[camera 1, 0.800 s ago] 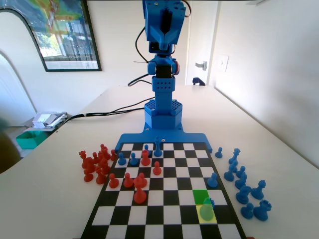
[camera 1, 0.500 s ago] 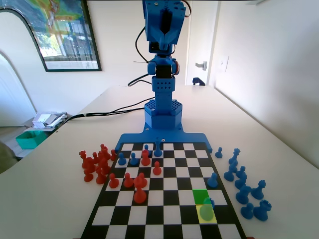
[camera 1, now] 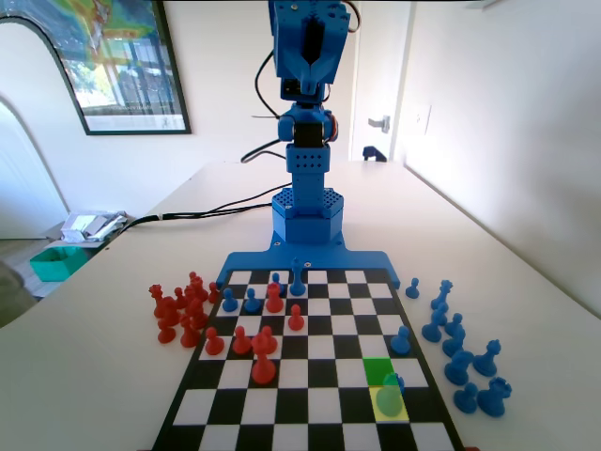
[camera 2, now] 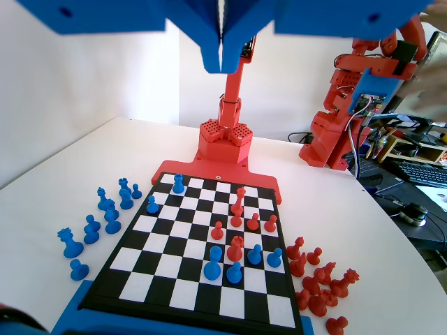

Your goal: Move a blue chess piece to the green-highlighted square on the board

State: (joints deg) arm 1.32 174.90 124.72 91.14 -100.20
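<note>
Two views inspected, fixed view first. The arm stands upright at the far end of the board (camera 1: 310, 362), raised well above it and away from every piece. The pawn (camera 1: 390, 393), tinted teal-green, sits on the pale yellow square (camera 1: 388, 404) at lower right of the frame; the green square (camera 1: 377, 370) lies directly beyond it, touching, and is vacant. Risk, as a judgement: the route is short but the pawn stands at the board end farthest from the arm, so a long reach is needed and a descent off-centre could tip the pawn or push it off its square. Another blue pawn (camera 1: 401, 341) stands near the green square, one row beyond and to its right, and could be clipped on approach or release. Spare blue pieces (camera 1: 465, 357) cluster off-board at right; red pieces (camera 1: 183, 310) crowd the left edge.

Wrist view. The tool (camera 2: 221, 42) hangs at top centre with its jaws pressed together and nothing between them; it must be spread before any grasp. In this view the pawn (camera 2: 178, 183) stands on the far row at upper left of the board.

Surface and room: the worktop (camera 1: 94, 348) is smooth, pale and brightly lit, with cables (camera 1: 202, 211) running left from the arm. A framed picture (camera 1: 117, 61) hangs at upper left and a door handle (camera 1: 379, 123) shows at right.
</note>
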